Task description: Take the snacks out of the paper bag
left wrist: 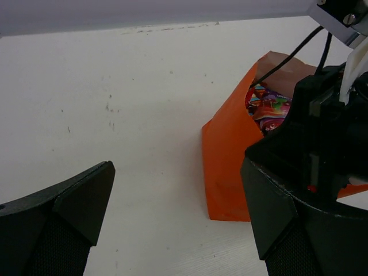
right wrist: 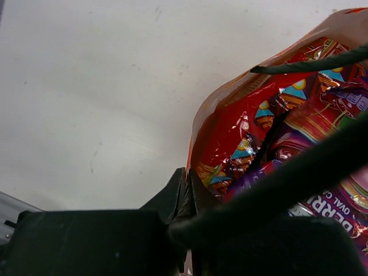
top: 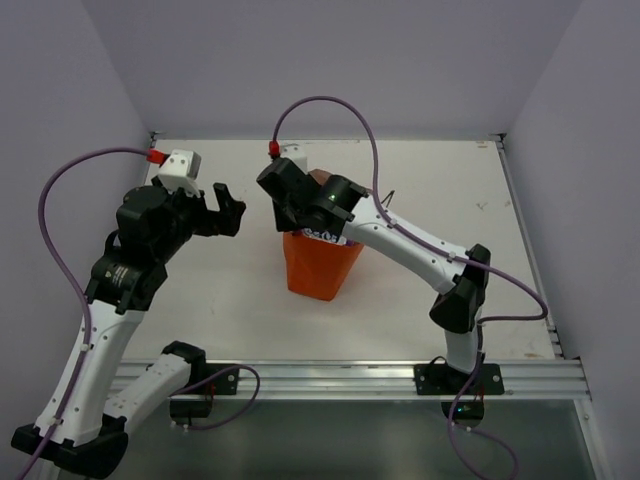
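- paper bag (top: 322,268) upright about mid-table, a little toward the left edge, well apart from every corner; orange outside, pale inside, mouth upward.
- snacks (left wrist: 267,106) all down inside the bag, crowded together: a glossy red packet (right wrist: 241,129) flat against the wall, a purple packet (right wrist: 322,201) just beside it toward the bag's middle.
- right gripper (right wrist: 187,175) low over the bag's mouth, fingers pressed together on the bag's rim, the paper edge running down into the seam between them.
- thin dark cord handle (right wrist: 310,62) stretched across the mouth above the packets; lower, a thicker blurred dark strand (right wrist: 287,178) crossing in front of the purple foil. Too blurred to tell what kind of strand.
- left gripper (top: 229,206) off the bag's left side, apart from it, fingers spread wide around nothing but bare tabletop.
- in the left wrist view, black wrist body (left wrist: 328,132) of the right arm in front of the bag's mouth, hiding all but a sliver of colourful foil.
- purple cables (top: 60,230) looping high from both wrists.
- aluminium rail (top: 380,378) along the near edge, carrying both arm bases.
- table (top: 220,300) white, faintly scuffed.
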You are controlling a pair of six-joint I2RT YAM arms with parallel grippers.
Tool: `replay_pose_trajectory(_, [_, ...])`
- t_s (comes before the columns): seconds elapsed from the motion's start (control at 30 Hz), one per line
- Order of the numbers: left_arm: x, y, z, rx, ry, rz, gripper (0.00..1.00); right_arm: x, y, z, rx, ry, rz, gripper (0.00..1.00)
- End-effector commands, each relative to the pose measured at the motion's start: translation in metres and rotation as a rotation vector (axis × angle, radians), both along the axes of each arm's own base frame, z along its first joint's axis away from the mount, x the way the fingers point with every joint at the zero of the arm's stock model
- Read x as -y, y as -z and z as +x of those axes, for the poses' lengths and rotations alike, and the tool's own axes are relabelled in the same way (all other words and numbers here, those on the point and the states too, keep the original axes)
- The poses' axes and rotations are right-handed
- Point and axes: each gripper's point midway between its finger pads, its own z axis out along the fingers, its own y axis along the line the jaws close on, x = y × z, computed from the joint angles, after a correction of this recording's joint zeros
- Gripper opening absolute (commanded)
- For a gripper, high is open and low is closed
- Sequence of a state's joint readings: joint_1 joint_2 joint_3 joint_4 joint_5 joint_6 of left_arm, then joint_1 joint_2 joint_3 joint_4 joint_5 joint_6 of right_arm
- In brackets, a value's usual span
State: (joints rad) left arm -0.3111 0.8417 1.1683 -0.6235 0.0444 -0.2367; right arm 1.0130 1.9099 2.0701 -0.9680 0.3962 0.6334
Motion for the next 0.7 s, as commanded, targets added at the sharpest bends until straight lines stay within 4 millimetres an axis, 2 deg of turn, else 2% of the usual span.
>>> replay_pose_trajectory(0.0, [-0.003, -0.002, -0.003, -0.003, -0.034, -0.029, 1.0, -0.022, -0.054, 0.005, 0.098, -0.027, 0.153, 0.02])
replay_pose_trajectory(0.03, [-0.003, -0.003, -0.003, -0.004, -0.043, -0.041, 1.0, -0.022, -0.059, 0.001, 0.101, -0.041, 0.169, 0.06])
replay_pose_trajectory(0.07, [-0.003, -0.004, -0.004, -0.004, -0.044, -0.051, 1.0, -0.023, -0.064, 0.002, 0.114, -0.052, 0.185, 0.18])
replay_pose_trajectory(0.1, [-0.002, -0.004, -0.004, -0.003, -0.041, -0.06, 1.0, -0.022, -0.064, 0.0, 0.112, -0.06, 0.184, 0.24])
replay_pose_trajectory(0.13, [0.0, -0.006, -0.004, -0.003, -0.039, -0.076, 1.0, -0.019, -0.073, -0.003, 0.127, -0.075, 0.194, 0.31])
replay_pose_trajectory(0.17, [0.002, -0.007, -0.004, -0.002, -0.031, -0.083, 1.0, -0.016, -0.079, -0.004, 0.137, -0.077, 0.197, 0.44])
replay_pose_trajectory(0.23, [0.008, -0.012, -0.003, -0.005, -0.008, -0.104, 1.0, -0.008, -0.089, -0.006, 0.161, -0.075, 0.197, 0.57])
replay_pose_trajectory(0.27, [0.011, -0.011, -0.002, -0.015, 0.0, -0.11, 1.0, 0.002, -0.102, -0.01, 0.182, -0.077, 0.205, 0.63])
replay_pose_trajectory(0.3, [0.015, -0.013, -0.002, -0.019, 0.021, -0.125, 1.0, 0.008, -0.104, -0.011, 0.189, -0.074, 0.198, 0.71])
replay_pose_trajectory(0.33, [0.018, -0.016, -0.002, -0.023, 0.028, -0.146, 1.0, 0.014, -0.107, -0.013, 0.196, -0.071, 0.196, 0.74])
replay_pose_trajectory(0.37, [0.022, -0.015, -0.001, -0.035, 0.041, -0.157, 1.0, 0.027, -0.122, -0.018, 0.226, -0.065, 0.208, 0.76])
replay_pose_trajectory(0.43, [0.032, -0.015, -0.001, -0.053, 0.08, -0.193, 1.0, 0.042, -0.121, -0.023, 0.234, -0.051, 0.188, 0.83])
replay_pose_trajectory(0.47, [0.037, -0.012, 0.002, -0.072, 0.094, -0.202, 1.0, 0.051, -0.114, -0.023, 0.238, -0.04, 0.161, 0.85])
replay_pose_trajectory(0.5, [0.044, -0.011, 0.0, -0.086, 0.134, -0.218, 1.0, 0.066, -0.129, -0.03, 0.265, -0.03, 0.188, 0.87])
replay_pose_trajectory(0.57, [0.055, -0.008, 0.002, -0.119, 0.175, -0.243, 1.0, 0.08, -0.138, -0.034, 0.304, -0.017, 0.203, 0.91])
replay_pose_trajectory(0.6, [0.061, -0.009, 0.002, -0.12, 0.204, -0.253, 1.0, 0.086, -0.13, -0.035, 0.307, -0.012, 0.184, 0.93])
replay_pose_trajectory(0.63, [0.066, -0.009, 0.002, -0.127, 0.217, -0.257, 1.0, 0.099, -0.143, -0.042, 0.336, -0.006, 0.219, 0.94])
replay_pose_trajectory(0.67, [0.068, -0.007, 0.004, -0.131, 0.22, -0.255, 1.0, 0.103, -0.148, -0.043, 0.356, -0.003, 0.237, 0.95])
